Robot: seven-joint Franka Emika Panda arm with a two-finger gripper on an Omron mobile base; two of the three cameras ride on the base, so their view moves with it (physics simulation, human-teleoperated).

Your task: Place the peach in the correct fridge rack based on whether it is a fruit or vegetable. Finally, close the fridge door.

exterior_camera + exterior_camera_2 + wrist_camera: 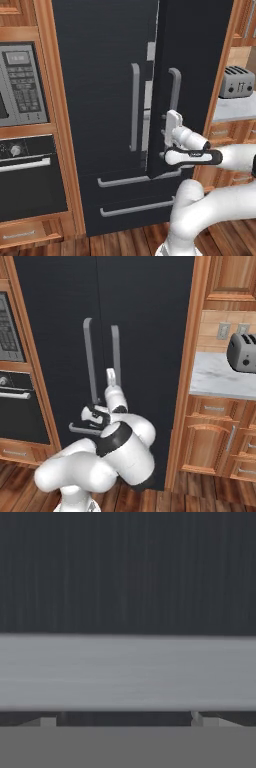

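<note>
While the right fridge door [200, 60] is hanging slightly ajar, step in hand: I am judging this to be the closing of that door, the last part of the task.
Landmark: the right door handle [176, 85], a tall grey bar on the dark door.
Fingers: the fingers [172, 119] are sitting just below the middle of the handle and close against it. They are spread wide and released, grasping nothing.
Peach: its place cannot be told from these pictures. I am guessing it is lying inside the fridge, behind the handle, and which rack is bearing it cannot be told either.
Doing it well: the hand is probably best pressing flat on the door face just beside the handle, pushing straight in. The fingers are better staying spread, so that they are not hooking the bar. The push is worth carrying on until the pale gap [149, 90] left of the handle is vanishing.
Risk: pushing at a slant is likely sending the hand sliding along the handle, leaving the door short of its seal.
Left base view: it is showing the gap, with a pale strip of the fridge's inside between the handle and the left door handle [134, 105]. A microwave [20, 85] is sitting well to the left.
Right base view: here both handles are looking side by side with no gap to read. A toaster [242, 353] is standing on the surface well to the right.
Hand view: the handle is crossing the picture as a broad grey band, very near, with the dark door behind.
</note>
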